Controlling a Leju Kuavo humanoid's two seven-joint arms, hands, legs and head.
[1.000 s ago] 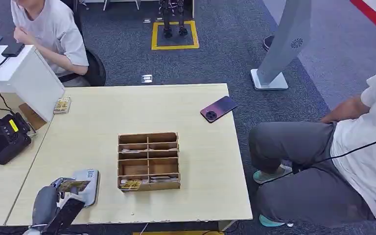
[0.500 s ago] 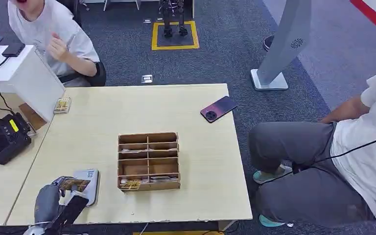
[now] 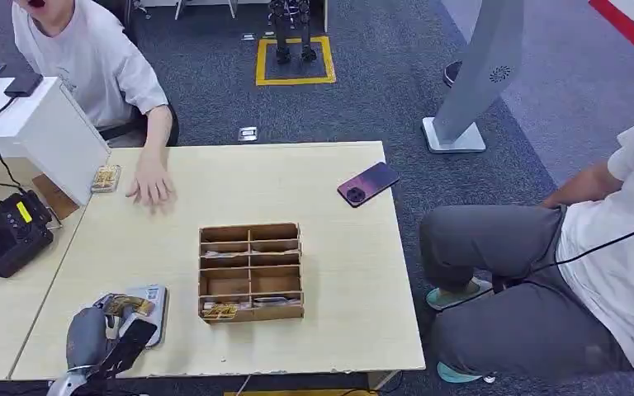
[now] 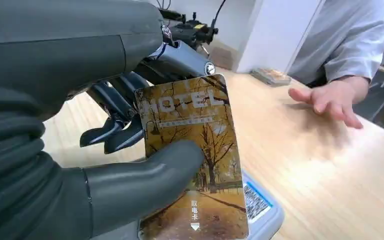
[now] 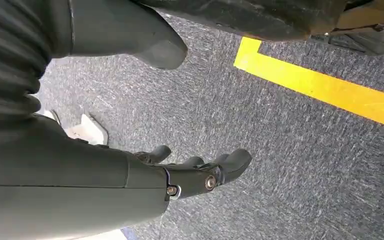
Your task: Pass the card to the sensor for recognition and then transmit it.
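My left hand [image 3: 103, 330] hovers at the table's near left corner, pinching a golden hotel card [image 3: 128, 306] between thumb and fingers. The card [image 4: 195, 155], printed with autumn trees and "HOTEL", sits just over the grey-white sensor pad [image 3: 150, 313]; the pad's edge with a QR label [image 4: 257, 207] shows beneath the card. My right hand [image 5: 190, 175] hangs over grey carpet with its fingers apart and nothing in them.
A wooden compartment box [image 3: 250, 271] holding cards stands mid-table. A person's hand [image 3: 150, 186] lies flat on the far left of the table. A card stack [image 3: 105, 177], a purple phone [image 3: 368, 183], a black terminal [image 3: 7, 235] and a seated person [image 3: 561, 272] on the right surround the area.
The person at the far left has lowered a hand flat onto the table. My left hand has sunk slightly with the card over the sensor pad.
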